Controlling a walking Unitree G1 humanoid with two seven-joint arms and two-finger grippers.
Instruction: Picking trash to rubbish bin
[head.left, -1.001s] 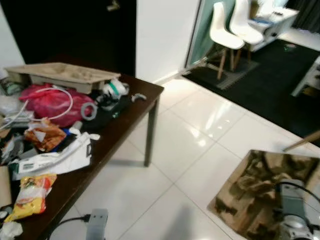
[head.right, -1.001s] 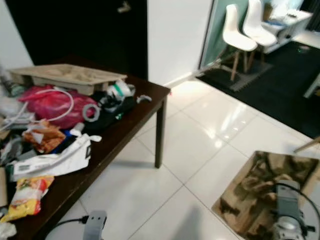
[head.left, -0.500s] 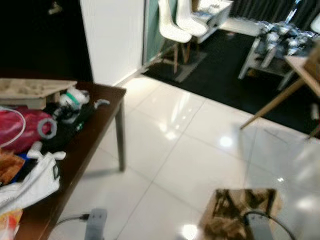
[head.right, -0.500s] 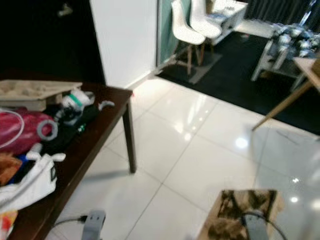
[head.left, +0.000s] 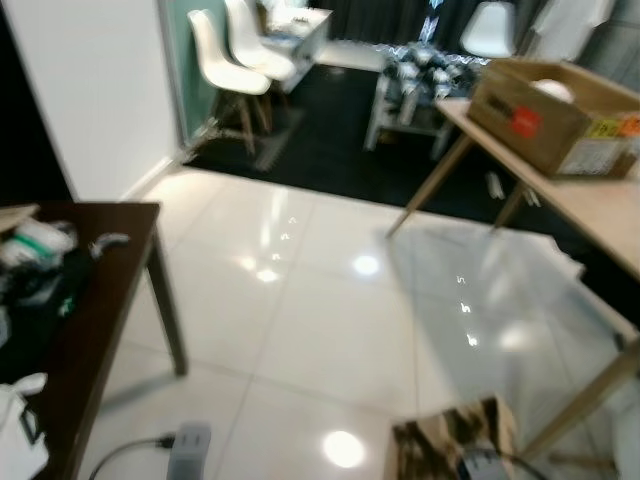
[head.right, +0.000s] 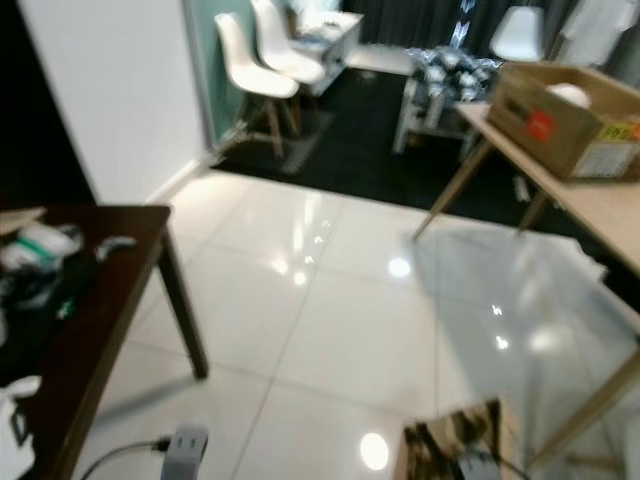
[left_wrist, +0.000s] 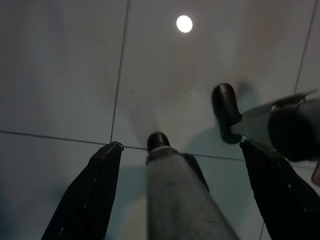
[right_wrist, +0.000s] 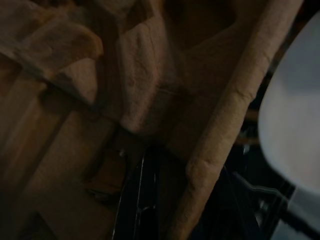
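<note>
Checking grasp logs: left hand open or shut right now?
Open. In the left wrist view the two black fingers stand wide apart over the tiled floor, nothing between them.

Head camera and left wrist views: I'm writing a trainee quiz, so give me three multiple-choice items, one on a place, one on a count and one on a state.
1. Where does the cardboard box sit?
A. on the dark table
B. on the light wooden table
C. on the floor

2. How many white chairs stand side by side at the far left?
A. one
B. two
C. four

3. How is the left gripper?
A. open
B. shut on a wrapper
C. shut, empty

B: the box rests on the pale tabletop at the right.
B: two seat shells show together.
A: its fingers are spread apart above floor tiles.
</note>
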